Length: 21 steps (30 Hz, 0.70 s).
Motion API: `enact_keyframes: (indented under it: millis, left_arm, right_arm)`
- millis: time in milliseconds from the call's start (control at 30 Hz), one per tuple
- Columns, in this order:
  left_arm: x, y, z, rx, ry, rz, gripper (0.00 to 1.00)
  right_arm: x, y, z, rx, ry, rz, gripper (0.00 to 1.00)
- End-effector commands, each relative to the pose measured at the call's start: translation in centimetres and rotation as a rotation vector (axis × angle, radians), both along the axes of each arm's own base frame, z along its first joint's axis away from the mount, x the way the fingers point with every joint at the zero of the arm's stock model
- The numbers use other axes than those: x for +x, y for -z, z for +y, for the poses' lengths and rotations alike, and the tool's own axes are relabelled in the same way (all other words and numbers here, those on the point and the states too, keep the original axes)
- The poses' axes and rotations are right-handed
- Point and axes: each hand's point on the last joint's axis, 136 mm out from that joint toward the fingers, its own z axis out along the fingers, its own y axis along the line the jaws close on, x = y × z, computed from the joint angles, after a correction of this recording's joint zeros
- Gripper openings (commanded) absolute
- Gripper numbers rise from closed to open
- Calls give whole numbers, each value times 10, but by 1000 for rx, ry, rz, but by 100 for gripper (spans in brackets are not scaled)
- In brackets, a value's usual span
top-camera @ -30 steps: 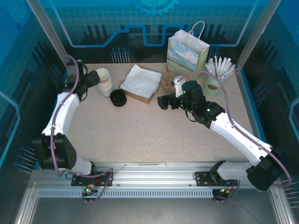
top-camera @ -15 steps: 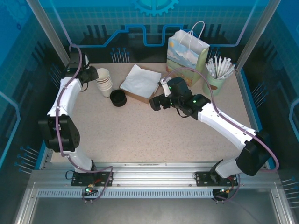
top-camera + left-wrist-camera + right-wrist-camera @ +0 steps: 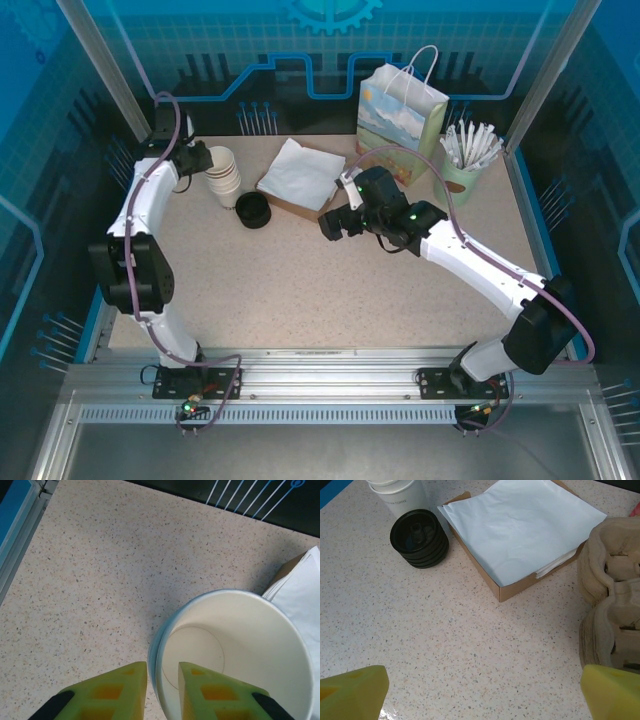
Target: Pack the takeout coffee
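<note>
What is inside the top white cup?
Nothing, it is empty. The left wrist view looks down into the cup and shows only its bare white bottom.

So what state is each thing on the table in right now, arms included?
stack of white paper cups: upright, top cup empty
left end effector: fingers straddle the top cup's rim, grip unclear
right end effector: open wide, empty
stack of black lids: loose, no cup under them
box of napkins: open, filled
gift bag: upright, handles up
pulp cup carriers: stacked
</note>
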Motion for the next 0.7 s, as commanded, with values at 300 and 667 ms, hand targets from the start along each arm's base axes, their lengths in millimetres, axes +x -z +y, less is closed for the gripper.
enact_keyframes:
  millis: [300,667]
  left_arm:
    - [3,-3,3,0,16,10,17]
    - [4,-2,3,3,18,17,12]
  right_arm:
    - [-4,-6,11,-1,-36,4,100]
    - [-5,0,13,-14,-42,19,100]
